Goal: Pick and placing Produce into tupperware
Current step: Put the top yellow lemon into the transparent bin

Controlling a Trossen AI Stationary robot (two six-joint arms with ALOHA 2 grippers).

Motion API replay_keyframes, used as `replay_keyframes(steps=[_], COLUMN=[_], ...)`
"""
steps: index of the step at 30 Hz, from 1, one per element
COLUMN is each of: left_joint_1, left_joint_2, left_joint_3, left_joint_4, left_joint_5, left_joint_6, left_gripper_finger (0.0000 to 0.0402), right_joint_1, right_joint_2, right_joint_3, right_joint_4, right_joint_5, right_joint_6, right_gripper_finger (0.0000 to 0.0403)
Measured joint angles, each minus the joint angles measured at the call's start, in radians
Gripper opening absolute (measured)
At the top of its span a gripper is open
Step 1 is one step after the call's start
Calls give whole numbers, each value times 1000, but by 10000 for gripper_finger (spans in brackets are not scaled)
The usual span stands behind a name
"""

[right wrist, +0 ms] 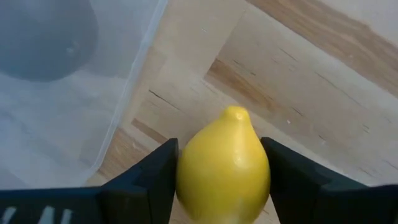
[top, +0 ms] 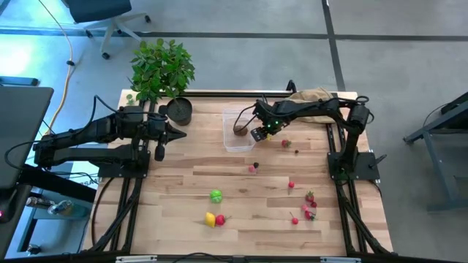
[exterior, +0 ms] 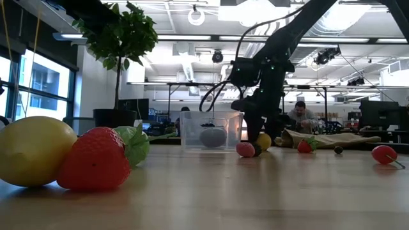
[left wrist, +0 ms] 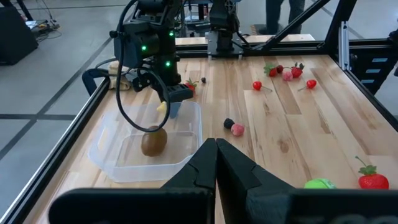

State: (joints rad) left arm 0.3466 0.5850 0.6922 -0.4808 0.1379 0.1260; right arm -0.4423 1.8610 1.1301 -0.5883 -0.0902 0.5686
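Closing on the lemon [right wrist: 224,165] mid-frame, right gripper [right wrist: 221,180] fingers hug it; squeeze centered, then lift over the tupperware [top: 239,131] wall.

Tupperware [top: 238,135] wall and right arm [top: 307,109] crowd the lemon [right wrist: 224,165].

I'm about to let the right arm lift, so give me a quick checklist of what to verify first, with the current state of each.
1. Lemon sits between the right gripper fingers: ok.
2. Fingers firmly clamped on the lemon: cannot tell.
3. Tupperware right beside the gripper, upright and open on top: ok.
4. Room left in the tupperware, which holds only a brown kiwi: ok.
5. Left gripper shut and parked by the plant pot, away from the tub: ok.
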Motion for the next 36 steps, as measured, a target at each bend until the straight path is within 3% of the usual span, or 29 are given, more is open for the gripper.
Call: replay_keyframes(steps=[12, 22, 27, 36], left_joint_1=[0, 0, 0, 0], left_joint_2=[0, 0, 0, 0], left_joint_3=[0, 0, 0, 0], left_joint_4=[0, 0, -1, 0], left_joint_5=[0, 0, 0, 0], left_joint_6=[0, 0, 0, 0], left_gripper_finger=[1, 1, 1, 1], right_joint_1=[2, 54, 71, 107], right_joint_2=[-187, -345, -274, 8], right_joint_3=[0, 20, 147, 393], right_joint_4=[-90, 145, 94, -106], right_joint_5=[-38, -99, -101, -97], right_joint_6=[-46, -135, -252, -523], right_gripper_finger=[191, 190, 190, 190])
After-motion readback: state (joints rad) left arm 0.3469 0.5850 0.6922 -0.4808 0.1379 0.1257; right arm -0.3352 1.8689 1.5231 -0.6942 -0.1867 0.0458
